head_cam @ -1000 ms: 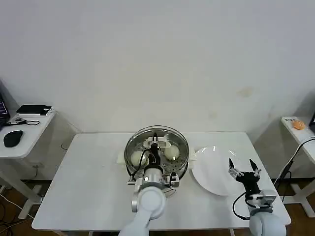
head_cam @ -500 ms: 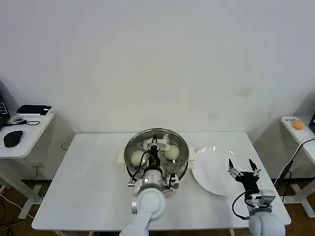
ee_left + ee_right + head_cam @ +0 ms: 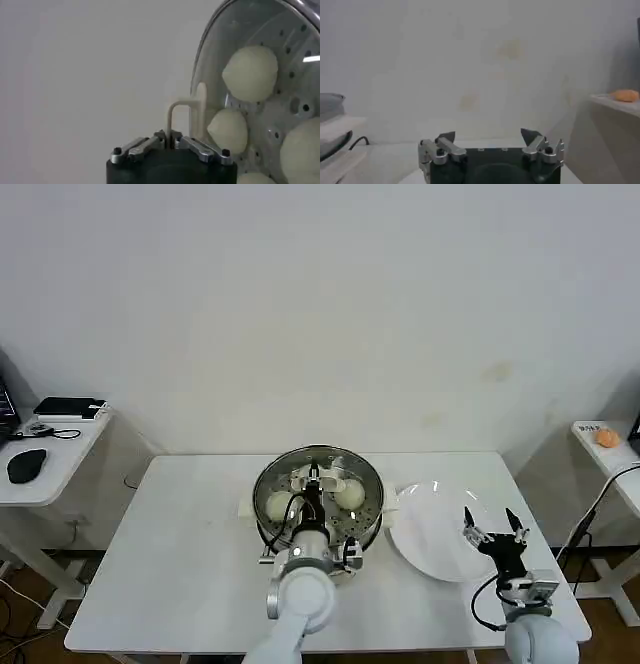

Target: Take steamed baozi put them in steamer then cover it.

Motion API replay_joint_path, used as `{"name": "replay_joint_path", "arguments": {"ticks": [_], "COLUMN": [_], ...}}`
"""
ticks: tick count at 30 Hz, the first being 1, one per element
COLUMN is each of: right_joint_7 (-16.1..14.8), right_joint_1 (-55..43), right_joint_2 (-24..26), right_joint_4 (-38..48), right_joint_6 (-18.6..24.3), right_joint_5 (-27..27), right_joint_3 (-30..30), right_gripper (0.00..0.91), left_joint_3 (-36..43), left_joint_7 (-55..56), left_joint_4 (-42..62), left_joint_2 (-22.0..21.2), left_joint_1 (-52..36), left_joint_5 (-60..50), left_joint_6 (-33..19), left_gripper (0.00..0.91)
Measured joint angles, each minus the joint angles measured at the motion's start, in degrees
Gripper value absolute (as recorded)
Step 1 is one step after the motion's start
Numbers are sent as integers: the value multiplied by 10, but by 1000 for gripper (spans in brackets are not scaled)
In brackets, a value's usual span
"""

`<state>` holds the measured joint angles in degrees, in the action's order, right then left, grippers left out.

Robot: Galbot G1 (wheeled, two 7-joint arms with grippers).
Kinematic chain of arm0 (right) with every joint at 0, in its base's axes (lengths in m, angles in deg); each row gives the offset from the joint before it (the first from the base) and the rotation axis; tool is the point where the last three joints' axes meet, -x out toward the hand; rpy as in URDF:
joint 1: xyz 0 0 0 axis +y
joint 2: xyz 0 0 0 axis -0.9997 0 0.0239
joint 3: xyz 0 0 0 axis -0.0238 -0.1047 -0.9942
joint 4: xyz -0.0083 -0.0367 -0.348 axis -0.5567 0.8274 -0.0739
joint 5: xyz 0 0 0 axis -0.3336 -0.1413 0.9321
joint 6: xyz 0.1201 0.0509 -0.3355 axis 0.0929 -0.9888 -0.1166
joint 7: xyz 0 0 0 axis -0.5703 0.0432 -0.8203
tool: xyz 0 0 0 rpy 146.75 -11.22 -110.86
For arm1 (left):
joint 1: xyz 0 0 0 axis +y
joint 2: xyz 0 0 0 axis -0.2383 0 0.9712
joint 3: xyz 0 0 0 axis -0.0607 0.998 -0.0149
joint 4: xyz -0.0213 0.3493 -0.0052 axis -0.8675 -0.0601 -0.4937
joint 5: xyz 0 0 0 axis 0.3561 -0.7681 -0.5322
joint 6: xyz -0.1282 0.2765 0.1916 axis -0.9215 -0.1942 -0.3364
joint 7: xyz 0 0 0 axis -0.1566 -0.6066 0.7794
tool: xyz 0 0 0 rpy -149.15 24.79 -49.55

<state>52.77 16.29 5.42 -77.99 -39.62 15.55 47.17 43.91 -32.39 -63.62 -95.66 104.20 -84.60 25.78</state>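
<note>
— Where's the left end effector (image 3: 171, 144)?
— Over the steamer (image 3: 318, 502) at mid-desk (image 3: 180, 564), its fingers pressed together on the cream handle of the cover (image 3: 240, 60), which sits on the steamer. The steamed baozi (image 3: 250, 73) lie inside, under the glass.
— And the right?
— The right end effector (image 3: 491, 525) hangs over the white plate (image 3: 425, 534) beside the steamer, fingers spread, holding nothing.

Left claw (image 3: 171, 141) grips the cover's handle (image 3: 181, 119) above baozi (image 3: 250, 73).
</note>
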Motion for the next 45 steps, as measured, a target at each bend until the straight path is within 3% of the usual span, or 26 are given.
{"name": "replay_joint_path", "arguments": {"ticks": [1, 2, 45], "right_joint_7": [0, 0, -9], "right_joint_1": [0, 0, 6], "right_joint_2": [0, 0, 22], "right_joint_4": [0, 0, -1], "right_joint_6": [0, 0, 5], "right_joint_5": [0, 0, -19], "right_joint_3": [0, 0, -4], "right_gripper": [907, 907, 907], "left_joint_3": [0, 0, -15], "left_joint_7": [0, -1, -48], "left_joint_4": [-1, -1, -128], "left_joint_2": [0, 0, 5], "left_joint_1": [1, 1, 70], "left_joint_5": [1, 2, 30], "left_joint_6": [0, 0, -17], "left_gripper": [413, 907, 907]}}
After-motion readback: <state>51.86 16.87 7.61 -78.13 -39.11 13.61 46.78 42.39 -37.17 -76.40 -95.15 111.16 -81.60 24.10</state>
